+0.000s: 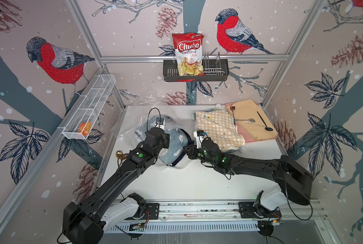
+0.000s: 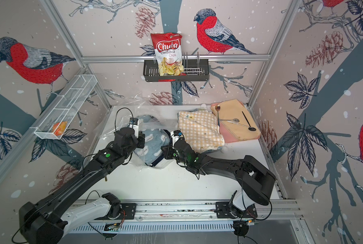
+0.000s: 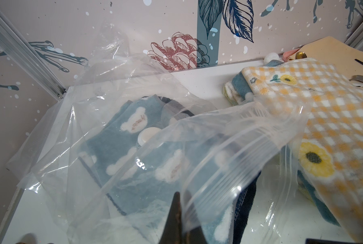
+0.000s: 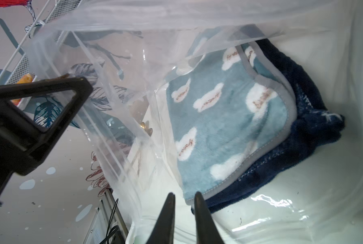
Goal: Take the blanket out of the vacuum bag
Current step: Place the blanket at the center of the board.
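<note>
fleece, pale blue with white bear shapes and grey trim: that is the blanket point(image 4: 229, 118), folded inside the vacuum bag point(image 3: 112, 88) on the tabletop point(image 1: 197, 183), just beside a yellow checked blanket point(image 1: 218, 128). a navy layer point(image 4: 307, 101) sits under the blue; whether it is the same blanket's other face we cannot tell. the bag's round white valve cap point(image 3: 148, 135) rests over the fleece. our left jaws are shut, and we judge they pinch the bag's zip edge, holding the mouth lifted open. our right jaws stand a narrow way apart with nothing between them, pointed into the mouth just short of the blanket's trimmed corner

we expect the blanket to be light, soft and floppy: it will squash under a pinch and trail behind, not lift as a slab. the film is slick and crinkly and may drag along with it. the near corner, trim and all, looks the best place to take hold, biting deep enough to catch both layers, while the left pins the bag back
</note>
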`<state>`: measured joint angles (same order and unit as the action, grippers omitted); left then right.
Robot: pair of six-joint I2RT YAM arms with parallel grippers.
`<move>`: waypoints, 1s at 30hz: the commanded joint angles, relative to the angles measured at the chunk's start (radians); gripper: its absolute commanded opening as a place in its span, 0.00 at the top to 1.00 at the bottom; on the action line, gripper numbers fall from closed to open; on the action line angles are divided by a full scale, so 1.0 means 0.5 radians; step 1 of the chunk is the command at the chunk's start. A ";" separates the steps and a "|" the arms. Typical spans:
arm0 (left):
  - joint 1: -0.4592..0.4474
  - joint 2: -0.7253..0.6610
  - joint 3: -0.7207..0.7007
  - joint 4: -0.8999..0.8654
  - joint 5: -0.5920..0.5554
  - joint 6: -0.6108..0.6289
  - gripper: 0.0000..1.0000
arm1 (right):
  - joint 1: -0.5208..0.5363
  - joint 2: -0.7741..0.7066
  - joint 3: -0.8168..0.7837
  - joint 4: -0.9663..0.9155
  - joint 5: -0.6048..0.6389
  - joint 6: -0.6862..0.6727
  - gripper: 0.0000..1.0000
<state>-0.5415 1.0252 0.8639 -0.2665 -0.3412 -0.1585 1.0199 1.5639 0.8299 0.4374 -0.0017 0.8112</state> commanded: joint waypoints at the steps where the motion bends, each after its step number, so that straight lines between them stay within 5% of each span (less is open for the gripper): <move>1: -0.003 -0.036 -0.005 0.066 -0.024 0.007 1.00 | 0.009 0.067 0.065 0.031 -0.045 0.015 0.75; 13: -0.012 -0.117 -0.027 0.100 -0.042 0.026 1.00 | -0.022 0.146 0.085 0.002 -0.073 0.095 0.67; 30: -0.049 -0.141 -0.005 0.089 0.098 -0.023 0.97 | -0.125 0.443 0.110 0.262 -0.186 0.704 0.62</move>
<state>-0.5640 0.9543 0.8497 -0.2512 -0.3069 -0.1608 0.9550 1.7596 0.8917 0.4915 -0.0616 1.0794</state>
